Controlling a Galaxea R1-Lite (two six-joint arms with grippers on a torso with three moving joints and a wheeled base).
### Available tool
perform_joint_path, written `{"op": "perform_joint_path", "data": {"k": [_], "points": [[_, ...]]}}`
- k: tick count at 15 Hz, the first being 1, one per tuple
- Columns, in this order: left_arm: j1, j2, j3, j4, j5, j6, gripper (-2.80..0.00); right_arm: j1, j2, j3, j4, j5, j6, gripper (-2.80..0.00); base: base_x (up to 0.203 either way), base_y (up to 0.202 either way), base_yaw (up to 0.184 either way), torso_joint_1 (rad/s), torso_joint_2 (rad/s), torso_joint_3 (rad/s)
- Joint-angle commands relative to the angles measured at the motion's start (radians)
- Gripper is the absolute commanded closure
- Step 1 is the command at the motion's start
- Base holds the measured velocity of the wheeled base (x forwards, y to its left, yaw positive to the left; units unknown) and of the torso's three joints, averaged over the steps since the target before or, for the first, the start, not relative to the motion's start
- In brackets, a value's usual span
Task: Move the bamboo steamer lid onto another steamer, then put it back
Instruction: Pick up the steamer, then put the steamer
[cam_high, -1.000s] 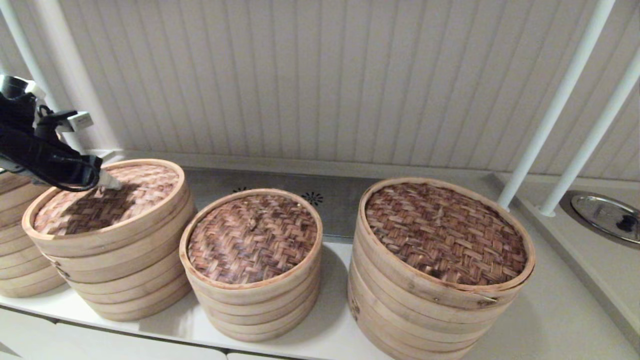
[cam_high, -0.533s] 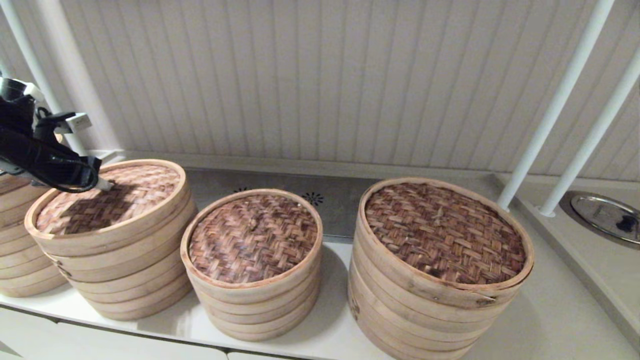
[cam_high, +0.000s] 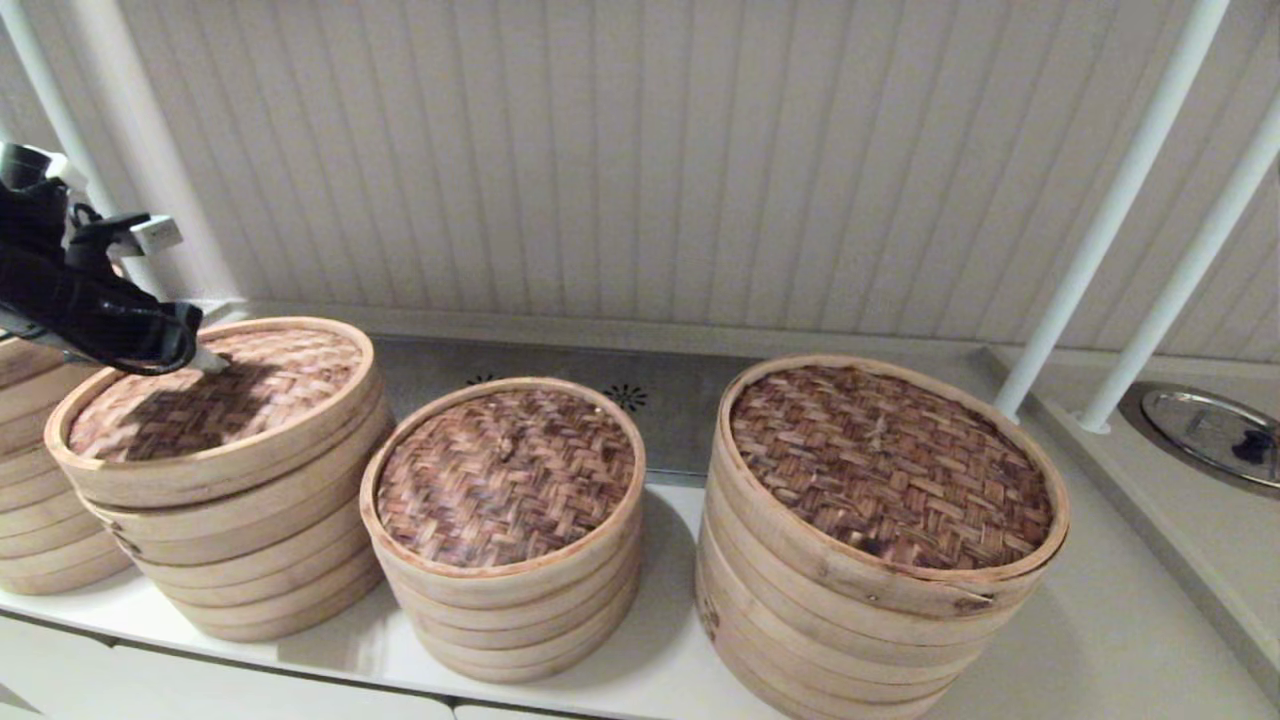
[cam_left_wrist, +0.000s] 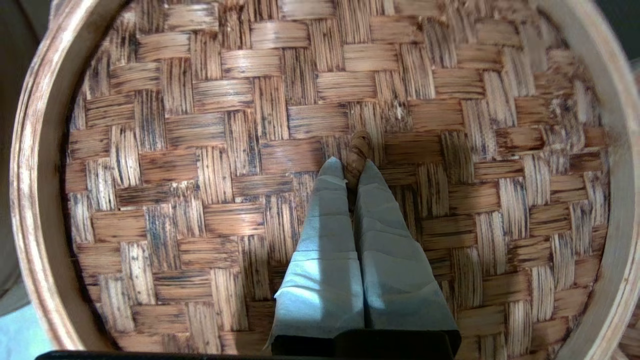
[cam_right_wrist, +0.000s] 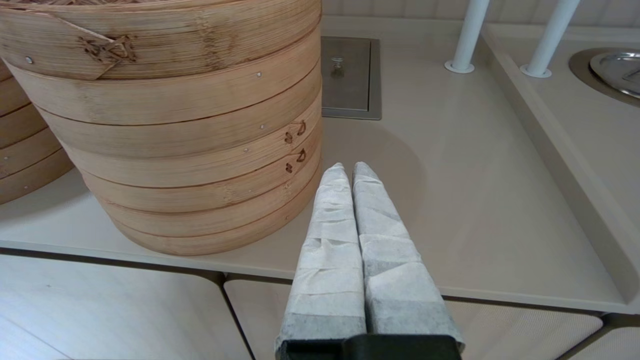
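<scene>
Bamboo steamer lid (cam_high: 215, 395) atop left steamer stack, handle (cam_left_wrist: 356, 150) in left gripper (cam_left_wrist: 354, 172).

Four bamboo steamer stacks on the counter: a partly cut-off stack (cam_high: 40, 500) at far left, one under the bamboo steamer lid (cam_high: 215, 400), the smallest steamer (cam_high: 505, 480) and the widest steamer (cam_high: 890, 470). Two white poles (cam_high: 1110, 215) at the right, at least one at the left. One round metal lid (cam_high: 1205, 432). Two grippers: left gripper (cam_left_wrist: 352, 172), right gripper (cam_right_wrist: 350, 172).
</scene>
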Motion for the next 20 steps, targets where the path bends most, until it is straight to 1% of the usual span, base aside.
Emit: {"op": "perform_joint_path", "data": {"k": [1,5,7,8,10,13,17,20], "points": [[0.001,-0.021,-0.006,-0.002,-0.001,0.002,0.0,0.0,0.0,0.0,0.0,0.001,0.0,0.0,0.0,0.0,0.0,0.0,0.0,0.0],[0.0,-0.048,-0.004,0.001,-0.009,-0.001,0.0,0.0,0.0,0.0,0.0,0.001,0.002,0.0,0.0,0.0,0.0,0.0,0.0,0.0],[-0.003,-0.06,-0.004,0.002,-0.038,-0.005,0.0,0.0,0.0,0.0,0.0,0.0,0.0,0.0,0.0,0.0,0.0,0.0,0.0,0.0],[-0.012,-0.073,-0.004,0.003,-0.053,-0.012,0.0,0.0,0.0,0.0,0.001,0.0,0.0,0.0,0.0,0.0,0.0,0.0,0.0,0.0],[-0.037,-0.091,-0.004,0.003,-0.056,-0.044,0.0,0.0,0.0,0.0,0.001,0.0,0.0,0.0,0.0,0.0,0.0,0.0,0.0,0.0],[-0.093,-0.129,0.006,0.004,-0.057,-0.075,0.0,0.0,0.0,0.0,0.0,0.001,0.002,0.0,0.0,0.0,0.0,0.0,0.0,0.0],[-0.213,-0.177,0.02,0.007,-0.056,-0.122,0.0,0.0,0.0,0.0,0.0,0.0,0.0,0.0,0.0,0.0,0.0,0.0,0.0,0.0],[-0.287,-0.19,0.027,0.006,-0.051,-0.149,0.0,0.0,0.0,0.0,0.0,0.001,0.0,0.0,0.0,0.0,0.0,0.0,0.0,0.0]]}}
